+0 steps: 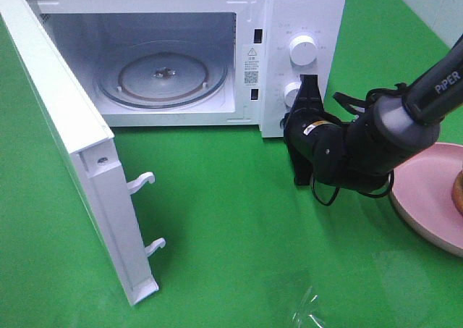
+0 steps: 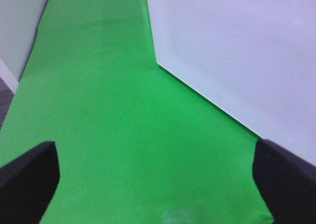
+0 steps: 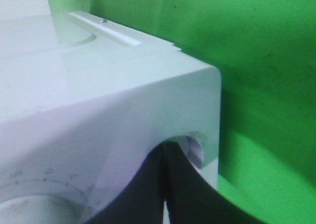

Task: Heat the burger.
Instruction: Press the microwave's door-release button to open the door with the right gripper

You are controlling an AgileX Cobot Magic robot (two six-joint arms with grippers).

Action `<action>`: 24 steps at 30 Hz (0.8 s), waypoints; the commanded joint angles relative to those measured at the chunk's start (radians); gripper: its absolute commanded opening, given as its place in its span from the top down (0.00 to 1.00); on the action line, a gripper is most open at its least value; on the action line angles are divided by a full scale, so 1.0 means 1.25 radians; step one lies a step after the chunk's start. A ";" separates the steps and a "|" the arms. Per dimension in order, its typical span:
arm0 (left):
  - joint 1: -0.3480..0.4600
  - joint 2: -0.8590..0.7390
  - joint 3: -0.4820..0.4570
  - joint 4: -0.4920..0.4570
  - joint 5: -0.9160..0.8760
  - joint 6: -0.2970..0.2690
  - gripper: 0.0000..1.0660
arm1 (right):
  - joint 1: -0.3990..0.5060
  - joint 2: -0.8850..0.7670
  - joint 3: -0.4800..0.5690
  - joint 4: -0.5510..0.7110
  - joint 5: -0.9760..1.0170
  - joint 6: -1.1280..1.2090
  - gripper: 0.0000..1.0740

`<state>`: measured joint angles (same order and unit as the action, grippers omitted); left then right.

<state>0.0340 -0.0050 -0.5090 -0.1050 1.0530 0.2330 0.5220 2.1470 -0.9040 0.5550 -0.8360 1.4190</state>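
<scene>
My left gripper (image 2: 157, 174) hangs wide open over green cloth (image 2: 108, 110). One white microwave (image 1: 304, 9): door (image 1: 72, 161) swung open, two hooks (image 1: 141, 182), one glass turntable (image 1: 163, 74), two white dials (image 1: 302, 49). My right gripper (image 1: 309, 89), pinched shut and empty, sits at the lower dial (image 1: 291, 94). Far right, one round pink plate (image 1: 423, 198) carries one burger (image 1: 458, 190), only a brown sliver, so I can't read its heading or axis.

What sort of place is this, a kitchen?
Probably a robot test bench, not a home kitchen: a white microwave stands open on a green-covered table, with a black robot arm at its dials.
</scene>
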 commanded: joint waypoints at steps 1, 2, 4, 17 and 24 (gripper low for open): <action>0.002 -0.016 0.002 -0.004 -0.005 -0.004 0.06 | -0.022 -0.056 0.028 -0.028 -0.063 -0.009 1.00; 0.002 -0.016 0.002 -0.004 -0.005 -0.004 0.06 | -0.022 -0.073 0.055 -0.036 -0.043 -0.010 1.00; 0.002 -0.016 0.002 -0.004 -0.005 -0.004 0.06 | -0.022 -0.090 0.078 -0.042 -0.025 -0.014 1.00; 0.002 -0.016 0.002 -0.004 -0.005 -0.004 0.06 | -0.022 -0.235 0.186 -0.127 0.170 -0.161 1.00; 0.002 -0.016 0.002 -0.004 -0.005 -0.004 0.06 | -0.022 -0.303 0.189 -0.150 0.290 -0.318 0.99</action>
<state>0.0340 -0.0050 -0.5090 -0.1050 1.0530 0.2330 0.4970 1.7850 -0.6700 0.3840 -0.5080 1.0780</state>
